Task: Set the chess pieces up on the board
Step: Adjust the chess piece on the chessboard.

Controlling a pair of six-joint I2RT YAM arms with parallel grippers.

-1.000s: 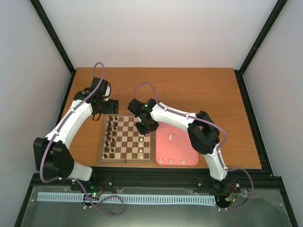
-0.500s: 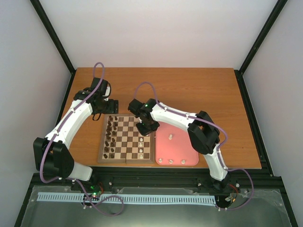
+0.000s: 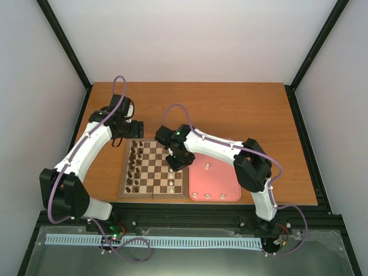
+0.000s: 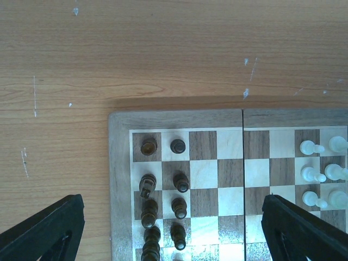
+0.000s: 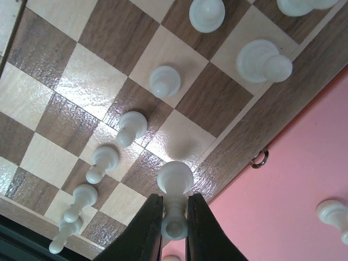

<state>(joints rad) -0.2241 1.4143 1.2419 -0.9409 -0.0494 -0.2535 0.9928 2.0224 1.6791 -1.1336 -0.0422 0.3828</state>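
Observation:
The board (image 3: 153,195) lies at the table's near middle. Its left columns hold dark brown pieces (image 4: 178,182). Several cream chess pieces (image 5: 164,81) stand on its right columns, also showing in the left wrist view (image 4: 312,174). My right gripper (image 5: 174,220) is shut on a cream piece (image 5: 175,179) and holds it just above the board's right edge squares; it also shows in the top view (image 3: 179,160). My left gripper (image 3: 127,127) is open and empty above the board's far left corner, its fingers (image 4: 49,228) spread wide.
A pink tray (image 3: 224,181) lies against the board's right side with several loose cream pieces, one (image 3: 207,167) at mid-tray and three along its near edge (image 3: 208,196). The tray also shows in the right wrist view (image 5: 293,179). A small metal latch (image 5: 260,158) sits on the board's border.
My right gripper has moved a little nearer along the board's right side, still holding the cream piece. The left arm has not moved.

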